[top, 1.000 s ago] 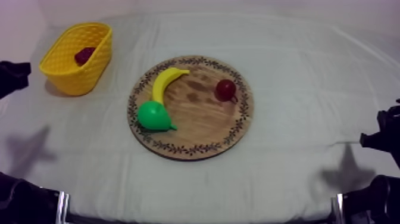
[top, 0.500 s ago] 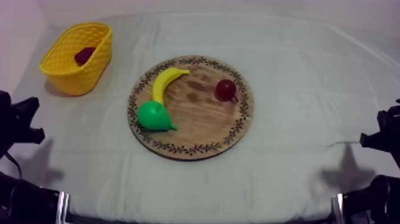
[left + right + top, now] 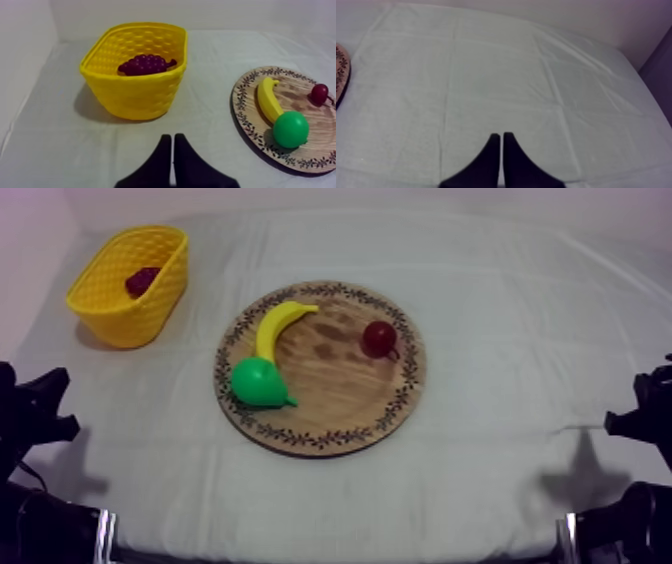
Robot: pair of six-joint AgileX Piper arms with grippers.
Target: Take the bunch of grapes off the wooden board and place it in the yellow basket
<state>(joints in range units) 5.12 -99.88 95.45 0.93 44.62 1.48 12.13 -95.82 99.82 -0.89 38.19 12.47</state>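
From above, finds the bunch of grapes [image 3: 141,281] lying inside the yellow basket [image 3: 112,313], far ahead of the left fingers [image 3: 45,403] and off the wooden board [image 3: 340,393]. From the left wrist, sees those fingers pressed together on nothing, basket straight ahead, bunch low behind its near wall; reads the long axis as crosswise to the fingers, stem tip toward the board side. Judges it light, firm, knobbly, hardly fragile; best pinched across the middle if any regrip is needed. From the right wrist, sees the right fingers [image 3: 492,160] closed together, empty, over the bare table [image 3: 501,75].
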